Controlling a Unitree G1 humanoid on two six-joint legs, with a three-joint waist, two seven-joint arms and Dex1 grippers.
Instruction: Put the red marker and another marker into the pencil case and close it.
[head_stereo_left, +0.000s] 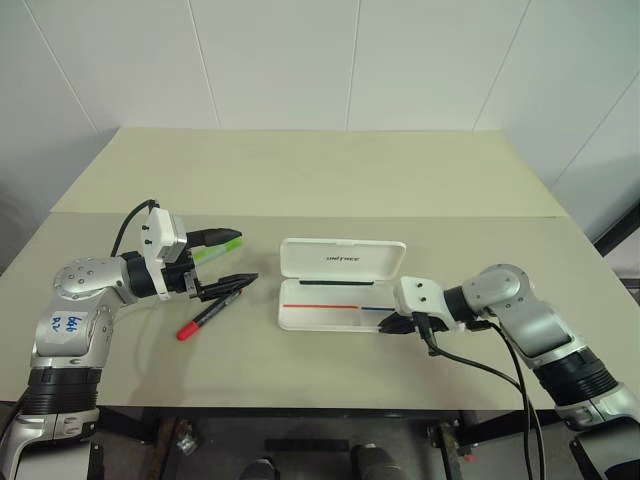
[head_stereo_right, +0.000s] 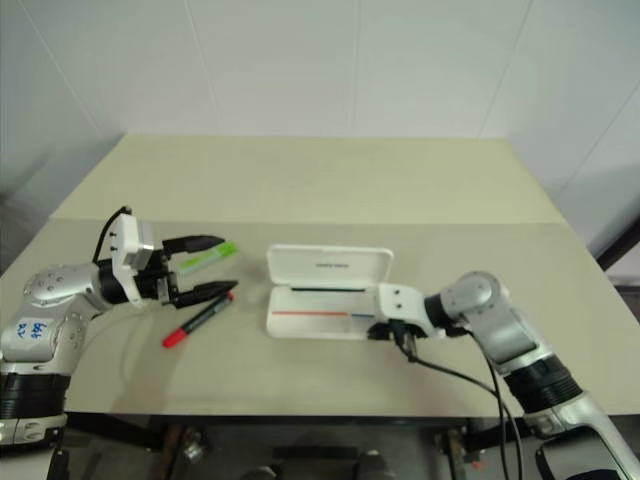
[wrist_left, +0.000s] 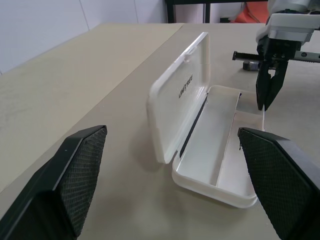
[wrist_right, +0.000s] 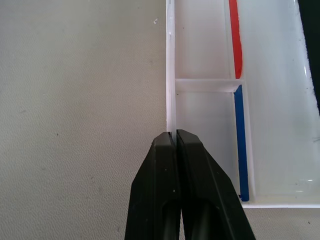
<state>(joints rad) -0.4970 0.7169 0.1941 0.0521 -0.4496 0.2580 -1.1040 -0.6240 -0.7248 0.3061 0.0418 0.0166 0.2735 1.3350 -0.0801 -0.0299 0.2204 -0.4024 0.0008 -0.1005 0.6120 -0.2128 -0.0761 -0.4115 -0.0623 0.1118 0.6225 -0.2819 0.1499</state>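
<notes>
Pinching the front wall of the open flat white plastic pencil case (head_stereo_left: 335, 305), the right gripper (head_stereo_left: 398, 326) has its fingers together; the left gripper (head_stereo_left: 228, 260) gapes wide above the slim red marker (head_stereo_left: 207, 316).

The pencil case (head_stereo_left: 340, 285) lies mid-table (head_stereo_left: 320, 190) (lid open, hinged far side). Left of it lie the red marker (head_stereo_left: 208, 315) and, farther back, another marker (head_stereo_left: 218, 246).
</notes>
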